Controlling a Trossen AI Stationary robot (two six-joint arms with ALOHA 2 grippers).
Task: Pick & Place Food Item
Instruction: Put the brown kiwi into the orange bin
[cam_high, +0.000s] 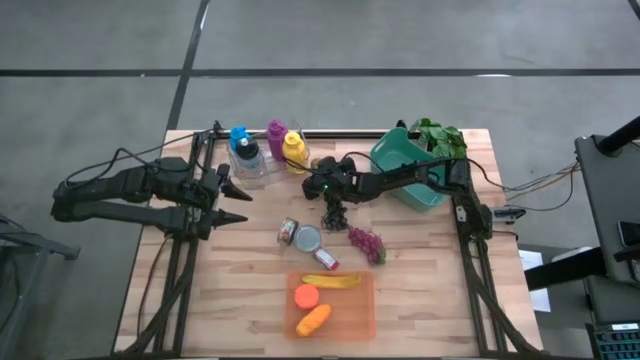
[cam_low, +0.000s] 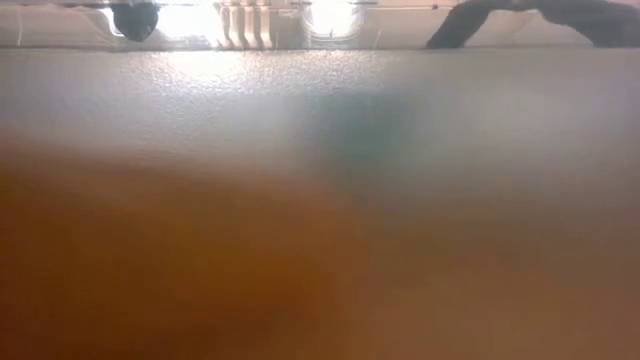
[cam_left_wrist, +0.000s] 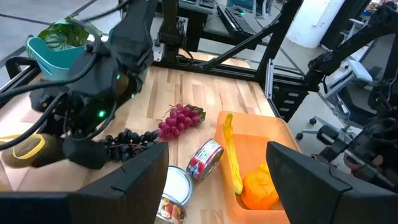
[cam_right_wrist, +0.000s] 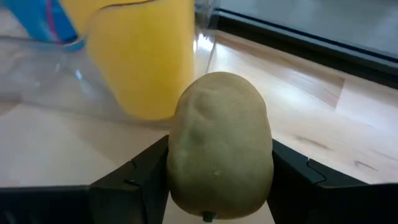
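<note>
Low view blurred throughout, orange tray (cam_left_wrist: 261, 134) cut off

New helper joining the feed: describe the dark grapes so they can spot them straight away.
Start at the teal bowl on the table's far right. Follow the right arm to its gripper; the dark grapes lie just beneath it. They are black, unlike the red grapes nearby.

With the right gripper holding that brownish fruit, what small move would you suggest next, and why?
Probably lift it. The right gripper is shut on the fruit close beside the yellow bottle, while the orange tray lies apart, past the dark grapes.
</note>
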